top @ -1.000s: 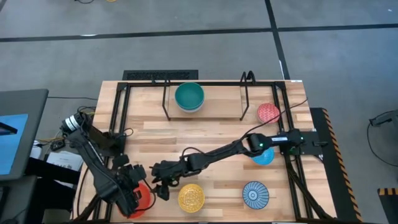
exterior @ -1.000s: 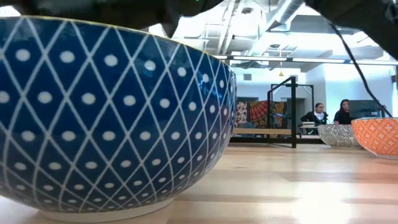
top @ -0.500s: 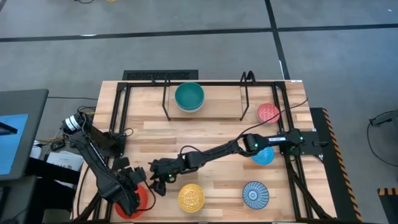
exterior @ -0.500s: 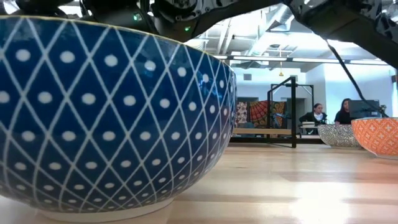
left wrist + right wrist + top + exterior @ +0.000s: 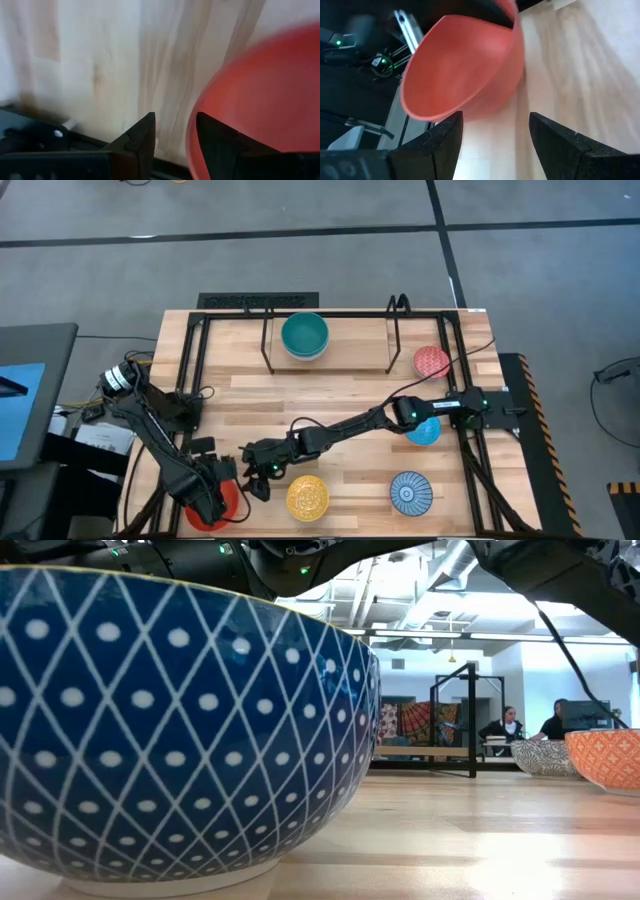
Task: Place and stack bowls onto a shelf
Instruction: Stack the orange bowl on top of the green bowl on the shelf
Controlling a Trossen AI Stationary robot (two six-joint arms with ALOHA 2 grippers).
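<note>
High view: red bowl (image 5: 229, 502) half-hidden

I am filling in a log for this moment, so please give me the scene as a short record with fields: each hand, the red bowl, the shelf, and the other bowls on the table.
left hand: at the table's near left corner, fingers astride the red bowl's rim
red bowl: upright on the table, not yet in the left hand
right hand: open, empty, facing the red bowl, just beside it
shelf: at the far edge, holds a green bowl stacked on another bowl
on table: yellow patterned bowl, blue-white patterned bowl, plain blue bowl, red-pink patterned bowl
</note>
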